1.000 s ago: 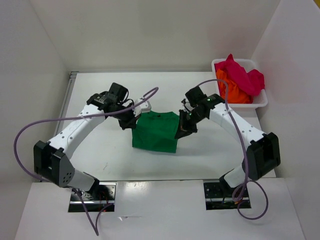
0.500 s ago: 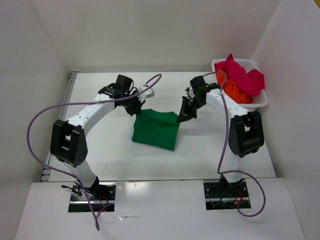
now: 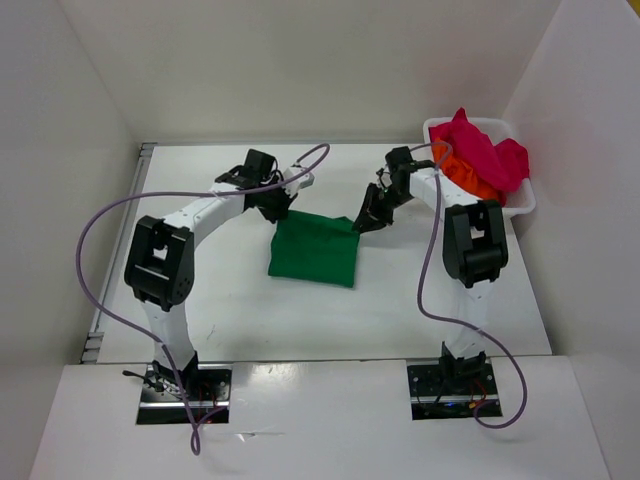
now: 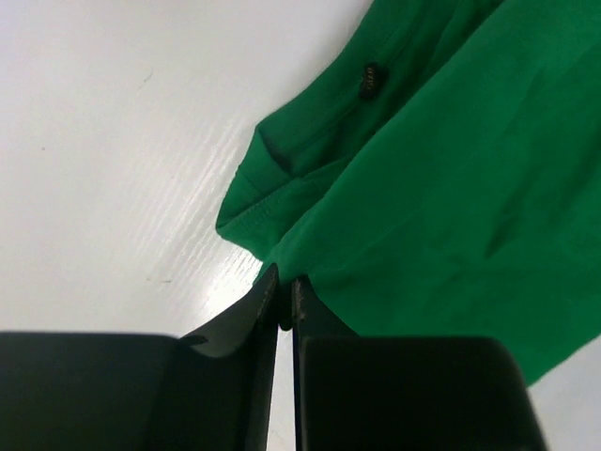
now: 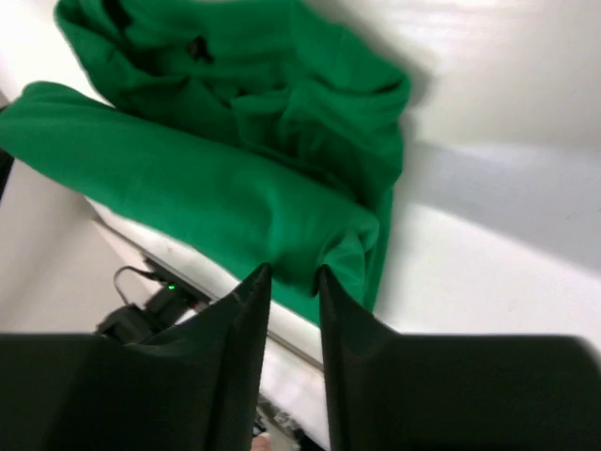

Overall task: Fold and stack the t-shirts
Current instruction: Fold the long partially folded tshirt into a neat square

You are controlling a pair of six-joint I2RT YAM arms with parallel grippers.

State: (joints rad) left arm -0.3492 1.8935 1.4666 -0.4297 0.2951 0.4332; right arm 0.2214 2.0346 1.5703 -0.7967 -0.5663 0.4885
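Observation:
The green t-shirt (image 3: 315, 250) lies folded into a rough rectangle mid-table. My left gripper (image 3: 278, 210) is at its far left corner. In the left wrist view its jaws (image 4: 285, 282) are almost together, pinching the edge of the green cloth (image 4: 451, 188). My right gripper (image 3: 365, 222) is at the far right corner. In the right wrist view its fingers (image 5: 294, 277) stand slightly apart, with a fold of the green cloth (image 5: 235, 178) at their tips. The magenta-red t-shirt (image 3: 485, 150) and the orange t-shirt (image 3: 465, 180) are heaped in the basket.
The white mesh basket (image 3: 522, 203) stands at the far right corner of the table, close to my right arm. White walls enclose the table on the left, back and right. Purple cables loop from both arms.
Both arms have reached further from their bases, drawing the green t-shirt's far edge back and flattening it. The right jaws have parted from shut; the left jaws stay pinched.

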